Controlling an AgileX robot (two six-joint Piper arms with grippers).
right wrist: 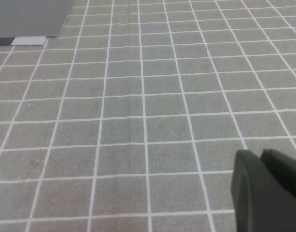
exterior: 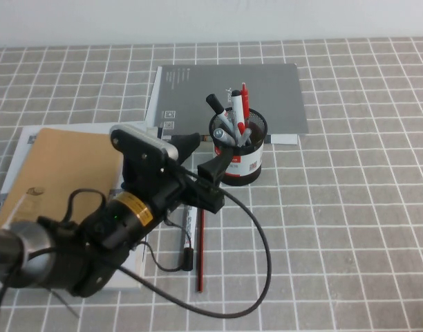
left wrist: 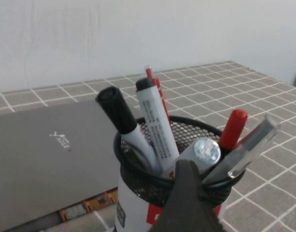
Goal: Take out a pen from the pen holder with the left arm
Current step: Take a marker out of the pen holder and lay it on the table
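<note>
Presently the left pincer (exterior: pixel 209 152) stands spread wide just beside the black mesh cylindrical pen holder (exterior: pixel 242 166), with nothing between its jaws. One black finger (left wrist: pixel 186 193) overlaps the holder's near rim; contact cannot be determined. The holder stands upright on the grey tiled table (exterior: pixel 350 228), at the front edge of a flat grey book (exterior: pixel 229 90), full of pens. Only the high view shows a thin red pen (exterior: pixel 201 249) lying on the table under the arm, and a tan notebook (exterior: pixel 59 173). The high and left wrist views show a black-capped white marker; only the left wrist view resolves a clear-barrelled pen (left wrist: pixel 249 145). The right wrist view shows the right pincer (right wrist: pixel 266 188) above bare tiles; spread or pressed together, cannot tell.
</note>
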